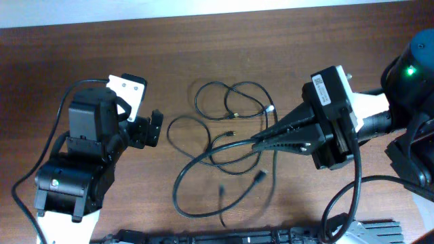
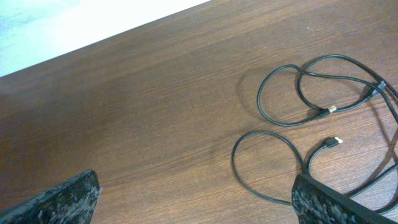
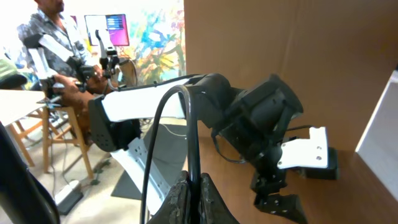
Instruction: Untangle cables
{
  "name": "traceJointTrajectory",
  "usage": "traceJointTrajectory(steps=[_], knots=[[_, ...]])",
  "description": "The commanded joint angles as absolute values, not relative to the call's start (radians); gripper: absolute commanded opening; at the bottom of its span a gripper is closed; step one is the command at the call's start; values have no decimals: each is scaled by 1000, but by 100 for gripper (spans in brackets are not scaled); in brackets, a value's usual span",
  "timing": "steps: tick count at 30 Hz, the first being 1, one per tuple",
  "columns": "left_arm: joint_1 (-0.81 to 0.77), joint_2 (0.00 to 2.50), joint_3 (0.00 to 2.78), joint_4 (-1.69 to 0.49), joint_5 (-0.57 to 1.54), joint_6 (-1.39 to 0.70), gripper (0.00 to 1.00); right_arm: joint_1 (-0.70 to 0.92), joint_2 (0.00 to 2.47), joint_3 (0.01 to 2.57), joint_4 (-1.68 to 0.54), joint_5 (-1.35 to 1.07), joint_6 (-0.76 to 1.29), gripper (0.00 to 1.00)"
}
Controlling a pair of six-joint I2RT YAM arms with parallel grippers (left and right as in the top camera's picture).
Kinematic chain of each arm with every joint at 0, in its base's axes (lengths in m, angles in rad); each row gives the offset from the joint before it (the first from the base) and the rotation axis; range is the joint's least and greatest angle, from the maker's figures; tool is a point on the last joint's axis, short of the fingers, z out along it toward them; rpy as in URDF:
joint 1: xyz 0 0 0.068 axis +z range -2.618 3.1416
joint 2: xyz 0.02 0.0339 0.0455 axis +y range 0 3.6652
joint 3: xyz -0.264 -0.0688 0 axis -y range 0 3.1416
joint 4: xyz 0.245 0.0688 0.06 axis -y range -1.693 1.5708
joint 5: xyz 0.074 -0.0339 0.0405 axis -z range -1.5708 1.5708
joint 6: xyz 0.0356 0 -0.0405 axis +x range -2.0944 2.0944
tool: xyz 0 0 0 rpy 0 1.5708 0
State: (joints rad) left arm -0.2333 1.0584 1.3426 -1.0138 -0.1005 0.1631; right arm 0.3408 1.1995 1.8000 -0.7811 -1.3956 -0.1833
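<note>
Thin black cables (image 1: 230, 135), loose overlapping loops on the brown table (image 1: 81, 54), small plug ends apart.

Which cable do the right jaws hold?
The cable rising from the jaws into the largest loop; the other cables lie flat in smaller loops.

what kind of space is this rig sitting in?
Probably a robotics lab or shared workshop: cables on a wooden table, and the right wrist view shows a person at what looks like another rig beside a monitor.
</note>
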Motion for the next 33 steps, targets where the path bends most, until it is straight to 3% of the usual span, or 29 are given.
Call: traceJointTrajectory(steps=[1,3,9,12,15,22,27,33], knots=[[-228,1054,1349,-1013,-93,150,99,340,1195,1808,-809,-1308,-164,4],[-228,1054,1349,-1012,-93,150,99,340,1195,1808,-809,-1053,-137,4],[-228,1054,1349,-1012,-93,150,99,340,1195,1809,-731,122,-155,4],[-228,1054,1349,-1013,-93,150,99,338,1195,1809,-624,556,-248,4],[-228,1054,1349,-1013,-93,150,99,257,1195,1809,-562,762,-342,4],[-228,1054,1349,-1012,-93,150,99,-356,1228,1806,-599,757,-293,4],[-228,1054,1349,-1013,-93,150,99,-807,1386,1803,-798,268,88,4],[-228,1054,1349,-1013,-93,150,99,-1010,1600,1803,-926,-11,235,4]])
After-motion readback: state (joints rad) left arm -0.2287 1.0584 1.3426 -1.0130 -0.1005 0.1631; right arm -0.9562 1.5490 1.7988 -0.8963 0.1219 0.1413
